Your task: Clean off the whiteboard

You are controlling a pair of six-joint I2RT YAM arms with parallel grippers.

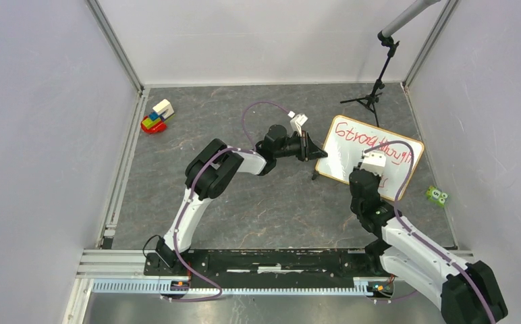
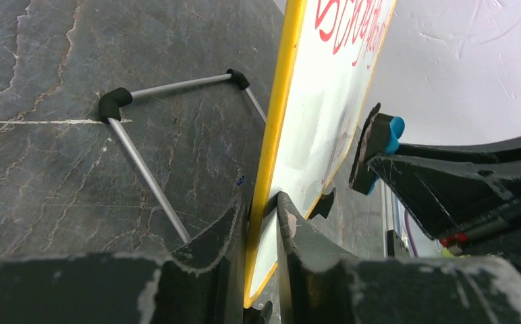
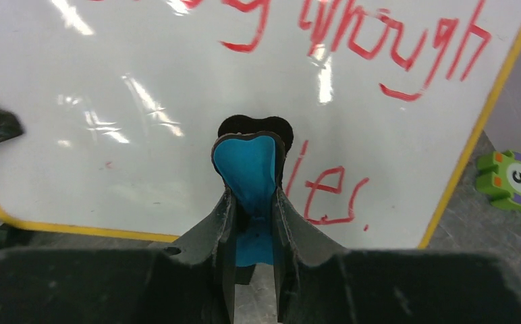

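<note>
**Whiteboard** (image 1: pixel 342 158): propped upright on a thin metal stand (image 2: pixel 151 177). It carries red handwriting (image 3: pixel 352 34) along the top and at the lower right.

**Left gripper** (image 2: pixel 264 210): its jaws are nearly together and pinch the board's yellow-framed side edge between them.

**Right gripper** (image 3: pixel 252 202): it is clamped on a blue eraser (image 3: pixel 248 169). The eraser projects just ahead of the fingertips, facing the board's lower centre. Whether it touches the surface cannot be told.

**Right of this gripper:** a green numbered block (image 3: pixel 514 181), cut off at the picture's edge.

**Far to the left gripper's left:** a red dish (image 1: pixel 151 127) holds coloured blocks (image 1: pixel 154 119), too small to identify.
</note>
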